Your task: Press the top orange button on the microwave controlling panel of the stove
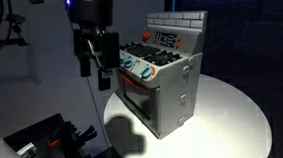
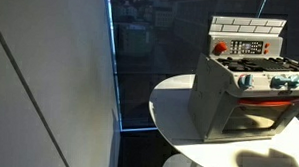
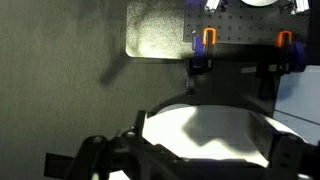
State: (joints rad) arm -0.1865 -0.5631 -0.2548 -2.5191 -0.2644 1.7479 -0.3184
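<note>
On a round white table (image 1: 233,103) in the dim room stood the toy stove (image 1: 167,82), with the top orange button (image 2: 220,48) at three o'clock on its back panel (image 2: 249,44). At the stove's nine o'clock in an exterior view, the gripper (image 1: 100,60) hung apart from it over the table's rim, with a grey wall beyond. Its jaws stood fully open.

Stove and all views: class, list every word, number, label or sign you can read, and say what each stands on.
No text can be read in any view.
Panel on the stove: button markings are there, but too small and blurred to read.
Wrist view: no writing shows.
</note>
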